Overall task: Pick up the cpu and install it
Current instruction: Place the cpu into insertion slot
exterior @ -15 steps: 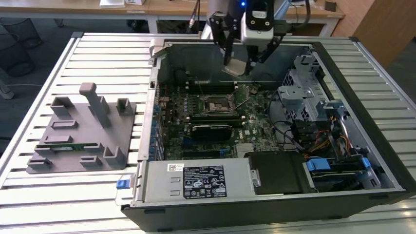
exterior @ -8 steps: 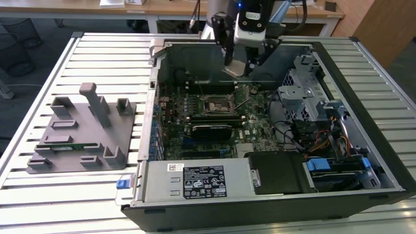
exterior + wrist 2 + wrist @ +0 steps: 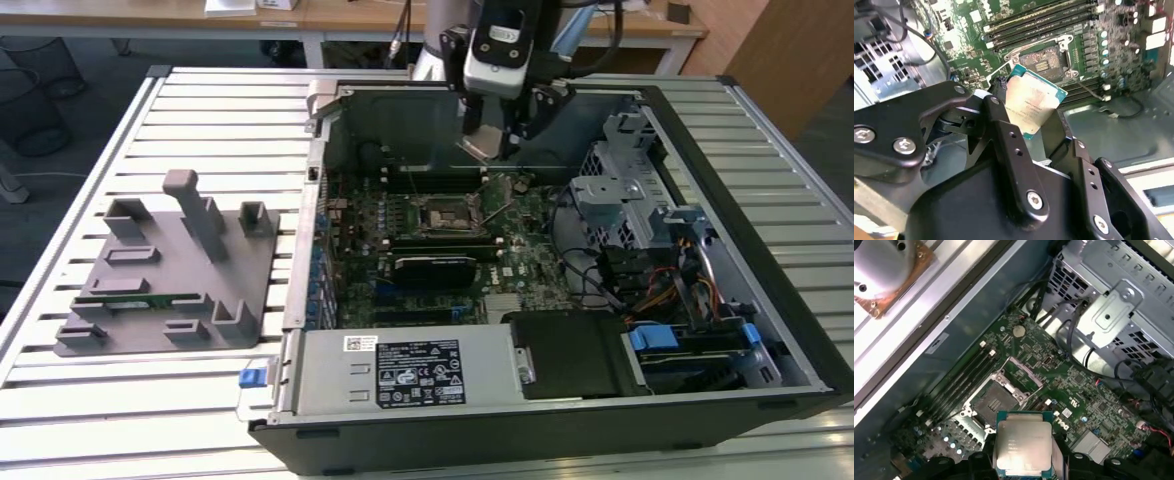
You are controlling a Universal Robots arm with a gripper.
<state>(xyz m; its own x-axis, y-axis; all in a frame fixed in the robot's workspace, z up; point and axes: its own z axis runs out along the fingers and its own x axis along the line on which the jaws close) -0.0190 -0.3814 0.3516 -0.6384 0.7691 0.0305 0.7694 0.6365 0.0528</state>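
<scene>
The cpu is gripped by two opposite edges in the claw, which is closed on it, leaving the underside clear for seating. It hangs over the green board, near the socket, which appears open. The computer case lies side-open on the worktop, allowing access from above.

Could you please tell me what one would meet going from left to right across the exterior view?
Grey moulded fixture → open computer case's left wall → open CPU socket → metal drive cage.
</scene>
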